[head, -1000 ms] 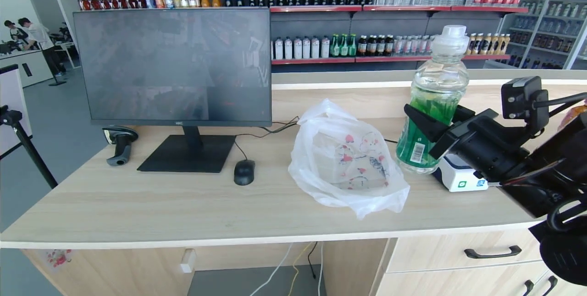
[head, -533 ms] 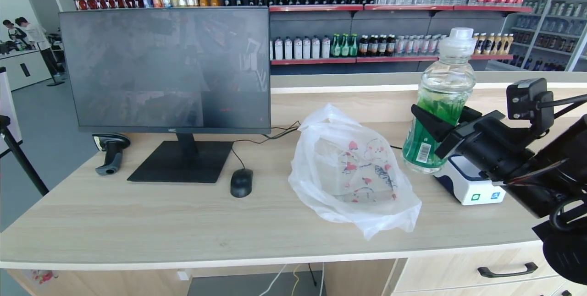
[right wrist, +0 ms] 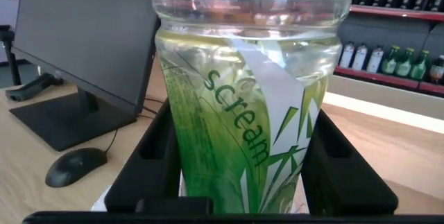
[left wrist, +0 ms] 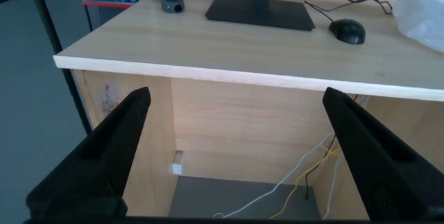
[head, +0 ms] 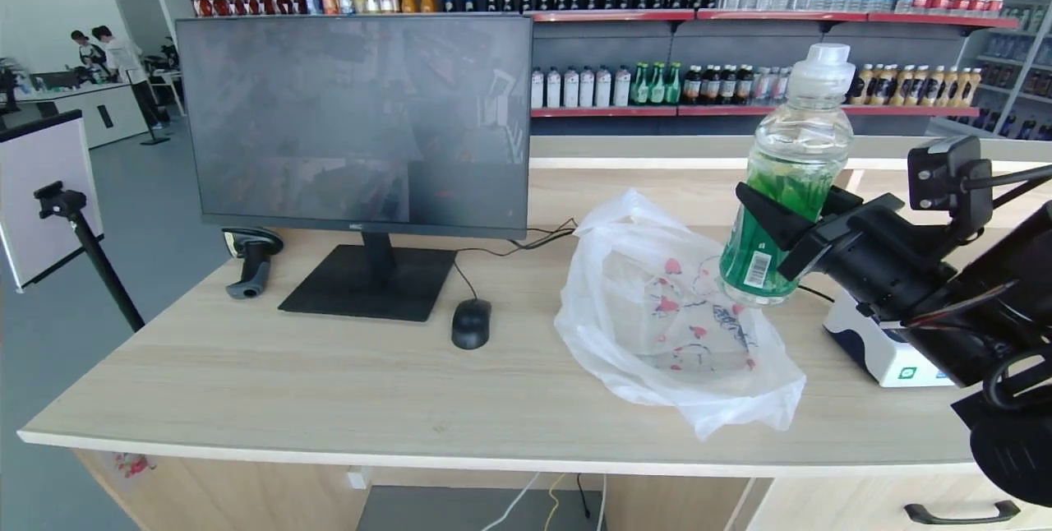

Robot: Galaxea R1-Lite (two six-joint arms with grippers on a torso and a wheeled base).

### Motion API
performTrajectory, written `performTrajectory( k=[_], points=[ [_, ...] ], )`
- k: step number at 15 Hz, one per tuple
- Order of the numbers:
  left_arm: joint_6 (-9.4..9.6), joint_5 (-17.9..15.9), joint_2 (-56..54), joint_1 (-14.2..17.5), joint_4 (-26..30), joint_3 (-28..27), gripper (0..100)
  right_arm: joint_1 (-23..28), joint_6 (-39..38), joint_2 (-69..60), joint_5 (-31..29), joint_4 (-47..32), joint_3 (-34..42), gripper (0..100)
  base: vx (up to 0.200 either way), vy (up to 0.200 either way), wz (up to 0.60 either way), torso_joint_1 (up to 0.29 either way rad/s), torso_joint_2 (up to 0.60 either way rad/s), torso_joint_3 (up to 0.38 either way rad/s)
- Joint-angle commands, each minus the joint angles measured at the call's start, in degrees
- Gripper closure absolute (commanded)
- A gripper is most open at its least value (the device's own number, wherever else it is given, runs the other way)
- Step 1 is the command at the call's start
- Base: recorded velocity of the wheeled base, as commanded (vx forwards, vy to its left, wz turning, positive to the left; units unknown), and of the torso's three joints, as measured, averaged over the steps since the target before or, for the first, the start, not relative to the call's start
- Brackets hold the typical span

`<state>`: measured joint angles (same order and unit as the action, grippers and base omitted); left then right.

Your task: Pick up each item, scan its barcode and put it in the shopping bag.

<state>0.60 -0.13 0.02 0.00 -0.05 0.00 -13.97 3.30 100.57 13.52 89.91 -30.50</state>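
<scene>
On the counter (head: 246, 383), mouse (head: 471, 323) lies between monitor (head: 353, 120) and bag (head: 641, 325); bottle (head: 785, 177) at bag's right.

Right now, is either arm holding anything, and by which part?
The right end effector clamps the bottle around its green-labelled middle; the open left end effector holds nothing.

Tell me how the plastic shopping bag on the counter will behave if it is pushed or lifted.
The shopping bag is thin, see-through and slumped in creases on the counter, so it is probably floppy and will crumple rather than hold shape. It looks nearly empty, so likely very light and apt to slide when nudged.
</scene>
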Motion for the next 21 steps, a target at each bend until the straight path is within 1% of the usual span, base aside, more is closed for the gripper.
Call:
performTrajectory(
  k=[1, 4, 10, 13, 17, 21],
  points=[
    [0.02, 0.0, 0.0, 0.0, 0.0, 0.0, 0, 1.1, 0.0, 0.2, 0.0, 0.1, -0.2, 100, 0.000, 0.000, 0.00, 0.000, 0.00, 0.000],
    [-0.07, 0.0, 0.0, 0.0, 0.0, 0.0, 0, 2.8, -0.1, 1.8, 0.0, 0.1, -1.0, 100, 0.000, 0.000, 0.00, 0.000, 0.00, 0.000],
    [0.02, 0.0, 0.0, 0.0, -0.1, 0.0, 0, 3.1, -1.5, 15.2, 0.0, 0.1, -10.5, 100, 0.000, 0.000, 0.00, 0.000, 0.00, 0.000],
    [-0.16, 0.1, 0.0, 0.0, -1.0, 0.0, 0, 3.1, -2.1, 18.8, 0.0, 0.1, -14.3, 100, 0.000, 0.000, 0.00, 0.000, 0.00, 0.000],
    [0.19, 0.1, 0.0, 0.0, -1.0, 0.0, 0, 2.5, -2.7, 22.3, 0.0, 0.1, -17.3, 100, 0.000, 0.000, 0.00, 0.000, 0.00, 0.000],
    [-0.07, 0.1, 0.0, 0.0, -1.0, 0.0, 0, 1.5, -3.7, 24.4, 0.0, 0.1, -18.9, 100, 0.000, 0.000, 0.00, 0.000, 0.00, 0.000]
  ],
)
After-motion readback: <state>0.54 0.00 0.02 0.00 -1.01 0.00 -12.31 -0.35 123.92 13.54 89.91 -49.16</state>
